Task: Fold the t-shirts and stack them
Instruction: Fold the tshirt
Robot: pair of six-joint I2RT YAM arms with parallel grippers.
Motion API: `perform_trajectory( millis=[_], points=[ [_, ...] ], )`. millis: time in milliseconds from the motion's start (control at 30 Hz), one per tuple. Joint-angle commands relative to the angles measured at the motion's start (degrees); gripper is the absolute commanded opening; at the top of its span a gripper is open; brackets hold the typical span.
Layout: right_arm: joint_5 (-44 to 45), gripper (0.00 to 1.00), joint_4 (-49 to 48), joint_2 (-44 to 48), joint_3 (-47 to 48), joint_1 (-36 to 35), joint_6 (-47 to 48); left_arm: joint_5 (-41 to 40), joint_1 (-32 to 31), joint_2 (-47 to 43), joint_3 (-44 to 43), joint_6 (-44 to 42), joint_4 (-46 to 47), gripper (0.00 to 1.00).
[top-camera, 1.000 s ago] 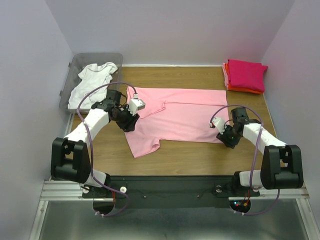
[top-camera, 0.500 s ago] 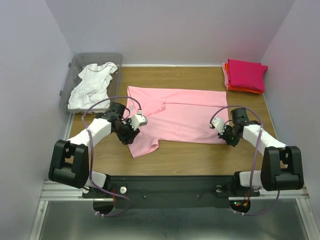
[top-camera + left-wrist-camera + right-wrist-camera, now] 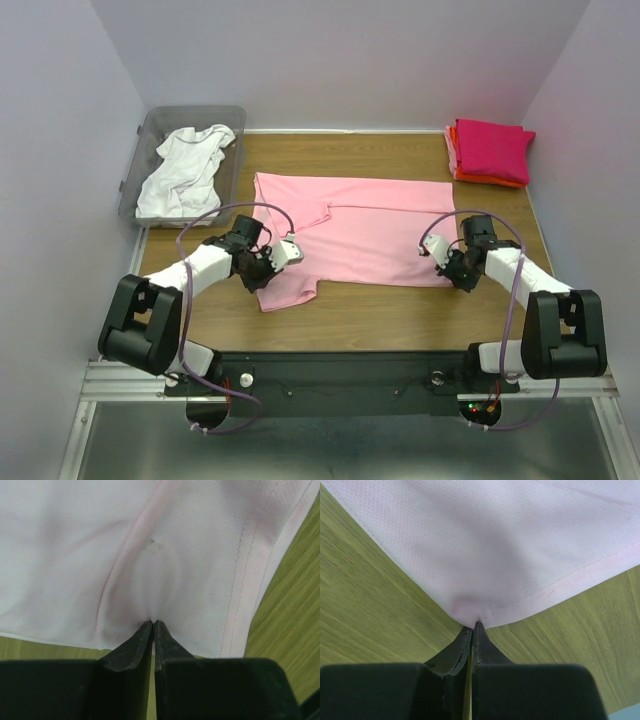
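Observation:
A light pink t-shirt [image 3: 350,230] lies spread across the middle of the wooden table. My left gripper [image 3: 268,268] is shut on its near left sleeve part, and the left wrist view shows the jaws [image 3: 153,624] pinching the pink cloth [image 3: 165,555]. My right gripper [image 3: 458,272] is shut on the shirt's near right corner, and the right wrist view shows the tips [image 3: 474,626] pinching the hemmed corner [image 3: 485,555]. A white t-shirt [image 3: 185,170] lies crumpled in the bin. Folded magenta [image 3: 495,148], orange [image 3: 488,181] and salmon tees are stacked at the back right.
The clear grey plastic bin [image 3: 142,131] stands at the back left corner. Lilac walls close in the left, back and right sides. The arm bases sit on the black rail at the near edge.
My left gripper has moved nearer and lower along the shirt's left side, dragging the sleeve edge in. My right gripper has stayed in place and closed at the shirt's near right corner.

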State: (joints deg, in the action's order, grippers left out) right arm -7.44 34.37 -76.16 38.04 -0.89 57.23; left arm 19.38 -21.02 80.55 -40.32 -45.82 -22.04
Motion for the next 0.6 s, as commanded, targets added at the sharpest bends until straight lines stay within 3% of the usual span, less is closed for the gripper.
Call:
perform_trajectory(
  millis=[0, 67, 367, 567],
  points=[
    [3.0, 0.00, -0.9, -0.7, -0.4, -0.3, 0.4, -0.7, -0.5, -0.6, 2.2, -0.8, -4.4, 0.07],
    [3.2, 0.00, -0.4, -0.3, -0.1, -0.3, 0.0, 0.1, -1.1, -2.3, 0.9, -0.5, -6.7, 0.00],
    [2.7, 0.00, 8.4, 8.8, 2.4, -0.3, 0.6, 2.7, -1.1, -13.1, -6.7, 0.5, -19.4, 0.00],
    [2.7, 0.01, 9.8, 6.9, 7.3, -0.3, 0.9, 2.9, -0.8, -13.0, -11.4, 0.7, -20.8, 0.00]
  ],
)
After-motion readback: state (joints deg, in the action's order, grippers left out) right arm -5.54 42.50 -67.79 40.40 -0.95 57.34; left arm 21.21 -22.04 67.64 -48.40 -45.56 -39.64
